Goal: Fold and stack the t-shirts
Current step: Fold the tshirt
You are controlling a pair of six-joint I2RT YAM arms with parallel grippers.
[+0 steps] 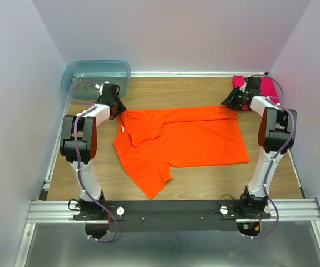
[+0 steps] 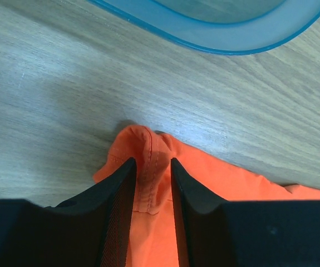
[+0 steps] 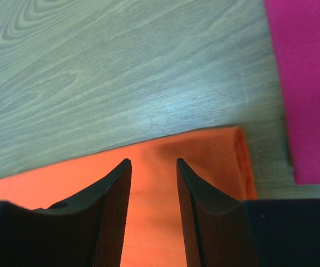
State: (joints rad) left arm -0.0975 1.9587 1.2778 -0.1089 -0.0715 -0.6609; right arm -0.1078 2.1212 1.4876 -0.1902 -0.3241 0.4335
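Observation:
The bright orange t-shirt [image 1: 187, 139] lies spread across the middle of the table, with one sleeve pointing toward the near edge and a fold near the collar. My left gripper [image 1: 117, 108] is at its far left corner. In the left wrist view the gripper [image 2: 152, 162] is closing on a bunched, stitched hem of the shirt [image 2: 215, 178]. My right gripper [image 1: 233, 103] is at the far right corner. In the right wrist view it [image 3: 153, 162] is open, with flat orange cloth [image 3: 204, 150] between its fingers. The magenta-pink t-shirt [image 1: 268, 86] lies folded at the far right, partly hidden by the right arm. It also shows in the right wrist view [image 3: 310, 83].
A translucent blue-green plastic tub [image 1: 96, 78] stands at the far left corner, just beyond my left gripper; its rim [image 2: 221, 39] shows in the left wrist view. White walls close in the table on the left, right and back.

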